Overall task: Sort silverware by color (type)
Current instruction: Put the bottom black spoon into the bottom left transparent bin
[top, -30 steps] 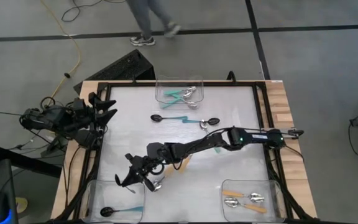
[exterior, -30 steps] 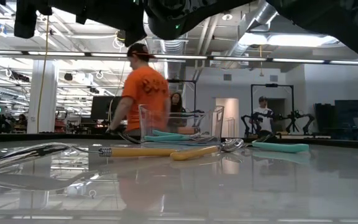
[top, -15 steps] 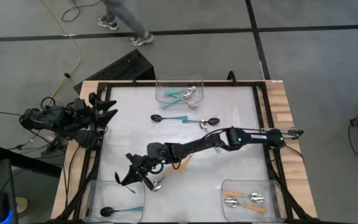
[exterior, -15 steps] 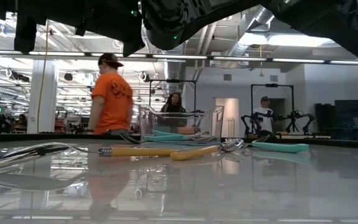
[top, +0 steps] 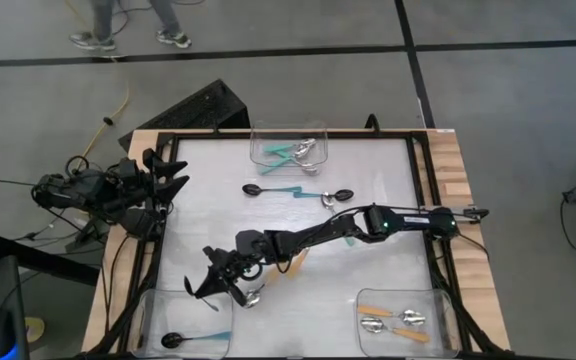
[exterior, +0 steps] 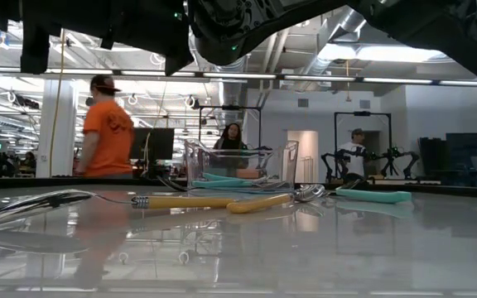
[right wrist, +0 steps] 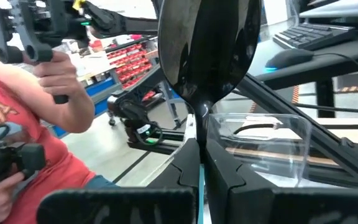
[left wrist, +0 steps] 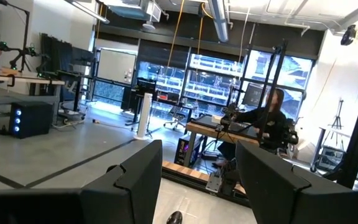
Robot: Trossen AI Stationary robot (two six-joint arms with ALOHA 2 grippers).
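My right gripper (top: 208, 288) reaches across the table to the near left. It is shut on a spoon with a black bowl (right wrist: 207, 50) and a teal handle, beside the far rim of the near-left clear bin (top: 183, 320), which holds one black-bowled spoon. My left gripper (top: 163, 175) waits open at the table's left edge, empty. A black-bowled teal spoon (top: 268, 190) and a silver-bowled teal spoon (top: 328, 195) lie flat on the table. An orange-handled spoon (top: 293, 262) lies by my right arm. My right gripper pinches the spoon's teal handle (right wrist: 201, 180) between its two shut fingers. The fingers lie across the handle, and the black bowl sticks up above the fingertips. The spoon is lifted clear of the table.
A far clear bin (top: 288, 148) holds teal-handled silver spoons. A near-right bin (top: 403, 320) holds orange-handled spoons. A silver spoon bowl (top: 255, 295) lies close to my right gripper. A black frame rims the table. A person (exterior: 106, 128) walks in the room beyond.
Both arms have kept still. The person beyond the table's far edge has walked toward the left.
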